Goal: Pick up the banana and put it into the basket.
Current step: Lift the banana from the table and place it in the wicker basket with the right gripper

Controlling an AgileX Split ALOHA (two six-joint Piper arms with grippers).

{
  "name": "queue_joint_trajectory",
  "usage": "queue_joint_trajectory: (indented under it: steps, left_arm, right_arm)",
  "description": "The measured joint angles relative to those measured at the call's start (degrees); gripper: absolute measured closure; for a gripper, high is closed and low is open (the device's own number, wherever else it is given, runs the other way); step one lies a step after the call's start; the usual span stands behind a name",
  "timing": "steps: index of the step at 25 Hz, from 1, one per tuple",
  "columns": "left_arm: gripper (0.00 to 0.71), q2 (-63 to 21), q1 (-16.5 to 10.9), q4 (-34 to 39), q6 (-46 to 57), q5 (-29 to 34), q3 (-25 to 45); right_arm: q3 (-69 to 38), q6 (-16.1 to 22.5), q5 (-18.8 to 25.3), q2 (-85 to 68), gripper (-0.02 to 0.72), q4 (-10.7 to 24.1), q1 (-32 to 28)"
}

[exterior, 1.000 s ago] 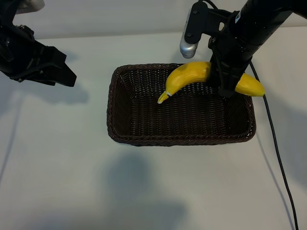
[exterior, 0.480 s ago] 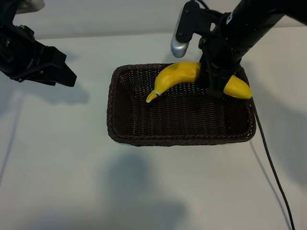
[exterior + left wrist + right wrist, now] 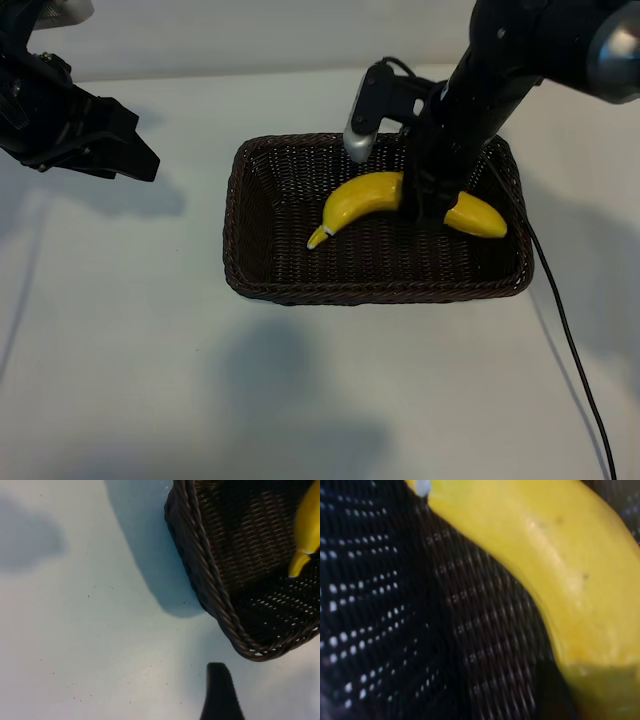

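- The basket (image 3: 260, 215), a dark brown wicker tray with sloping sides, stands on the white counter (image 3: 120, 330) and serves as the landmark for all positions below.
- The banana (image 3: 360, 200) lies low inside the basket, spanning its middle to its right half; the pale stem tip points toward the basket's front-left interior, and the opposite end sits near the right wall.
- The right gripper (image 3: 425, 205) reaches down into the basket from above its far right corner and is clamped across the banana's middle, with the fruit projecting on both sides of it.
- In the right wrist view the banana (image 3: 560, 580) fills the upper right of the frame just above the basket's woven floor (image 3: 395, 630); whether it touches the weave cannot be told.
- The left gripper (image 3: 130, 150) hangs over the counter, well apart from the basket's left side, with its jaws spread and holding nothing.
- A black cable (image 3: 565, 330) trails across the counter beside the basket's right edge.
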State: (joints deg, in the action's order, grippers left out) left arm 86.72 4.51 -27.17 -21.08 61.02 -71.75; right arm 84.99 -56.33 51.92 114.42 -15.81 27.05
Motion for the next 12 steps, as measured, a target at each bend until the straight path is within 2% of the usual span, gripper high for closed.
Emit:
queue_joint_trajectory:
  steps: [12]
  left_arm:
    - [0.208,0.0,0.0,0.0,0.0,0.0,0.0]
  right_arm:
    - [0.0,0.1,-1.9,0.61,0.288,0.67,0.02]
